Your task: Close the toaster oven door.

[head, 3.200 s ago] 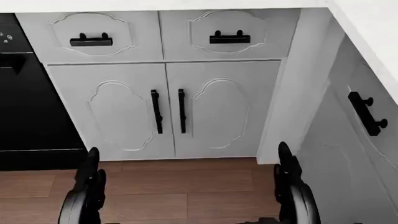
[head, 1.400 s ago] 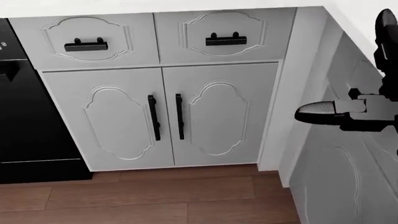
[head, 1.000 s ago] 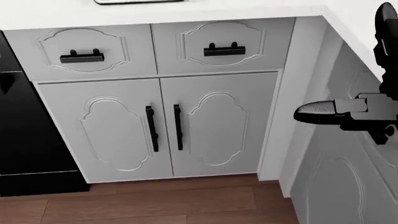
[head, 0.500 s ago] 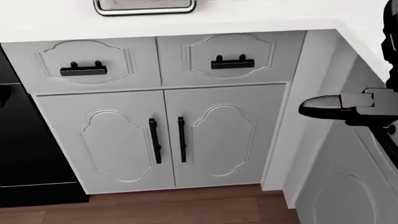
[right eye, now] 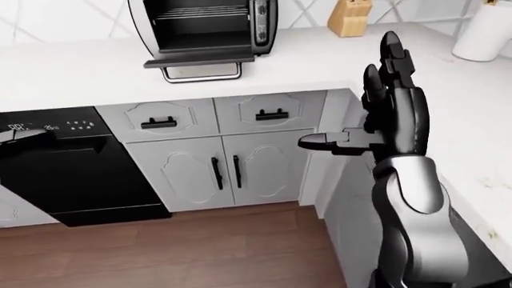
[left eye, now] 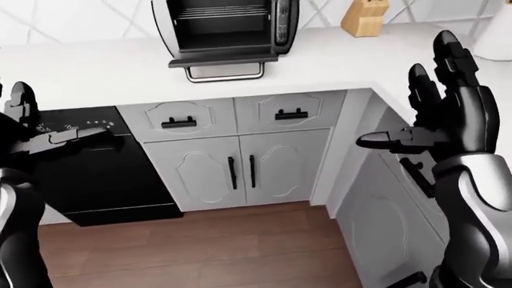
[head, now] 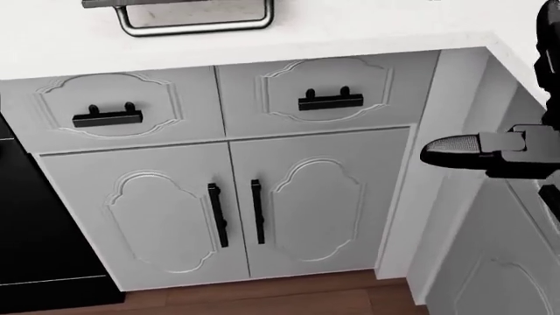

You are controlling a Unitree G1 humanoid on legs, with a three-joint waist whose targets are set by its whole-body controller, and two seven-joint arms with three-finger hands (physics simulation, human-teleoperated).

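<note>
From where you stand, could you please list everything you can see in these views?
toaster oven: one, black and silver, on the counter at top; door hanging open
knife block: one, tan wood, right of the oven
white cylinder: one, top right on the counter
counter: one, white, L-shaped
drawers: two, grey, black handles
cabinet doors: two, grey, under the drawers
dishwasher: one, black, at left
floor: brown wood
left hand: black, open, left edge
right hand: black, open, raised at right

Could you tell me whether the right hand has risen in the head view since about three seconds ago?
Yes. The right hand now sits at the view's right edge beside the white corner post; earlier it hung low over the floor. The camera tilted too.
</note>
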